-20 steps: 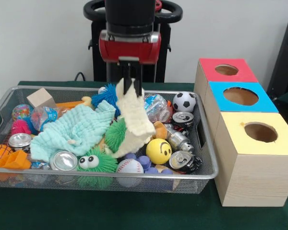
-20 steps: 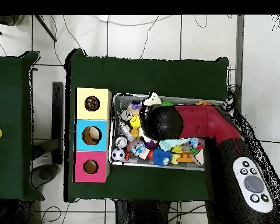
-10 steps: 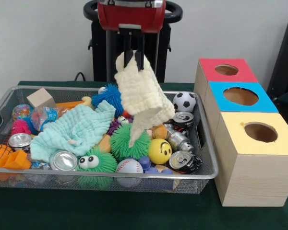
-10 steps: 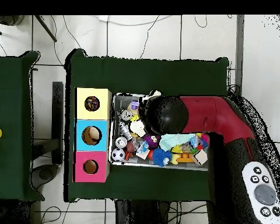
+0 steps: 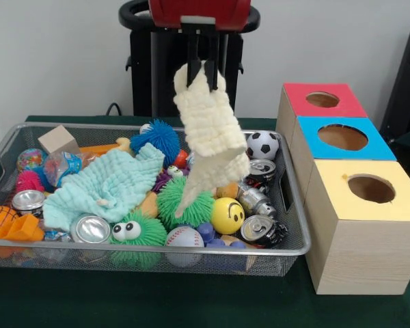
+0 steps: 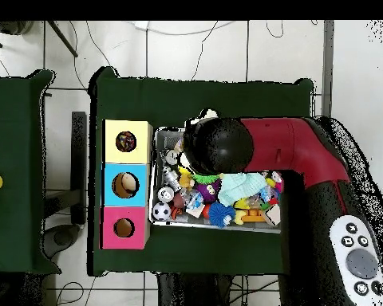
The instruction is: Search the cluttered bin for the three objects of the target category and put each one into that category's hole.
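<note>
Cream cloth (image 5: 210, 130) pinched in closed gripper (image 5: 202, 67), hanging above wire bin (image 5: 295, 240) centre, tip seemingly clear of green fuzzy ball (image 5: 184, 202).

Bin (image 5: 297, 250) is packed throughout; hanging cream cloth (image 5: 208, 133) blocks its centre. Clear air is left toward 3 o'clock, above the holed boxes (image 5: 365, 225).

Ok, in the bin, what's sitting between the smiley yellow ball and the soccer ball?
In the front view, crushed silver cans lie between the smiley yellow ball and the soccer ball; the cream cloth hangs just left of that stretch.
</note>
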Robot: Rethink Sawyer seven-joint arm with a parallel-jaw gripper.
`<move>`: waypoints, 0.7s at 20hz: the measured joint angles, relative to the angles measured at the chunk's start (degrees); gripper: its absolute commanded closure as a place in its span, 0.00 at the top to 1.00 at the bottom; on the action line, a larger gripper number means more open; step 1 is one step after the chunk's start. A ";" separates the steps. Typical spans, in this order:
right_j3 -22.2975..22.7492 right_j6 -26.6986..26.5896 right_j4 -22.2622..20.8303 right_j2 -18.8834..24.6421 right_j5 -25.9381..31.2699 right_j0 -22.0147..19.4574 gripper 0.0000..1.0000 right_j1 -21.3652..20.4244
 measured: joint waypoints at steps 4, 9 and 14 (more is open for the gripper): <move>-1.52 0.00 0.16 0.02 1.98 0.52 0.00 -0.01; -2.12 0.00 0.79 0.31 3.99 0.23 0.00 -0.34; -1.76 0.00 1.83 1.09 4.64 -2.33 0.00 -1.93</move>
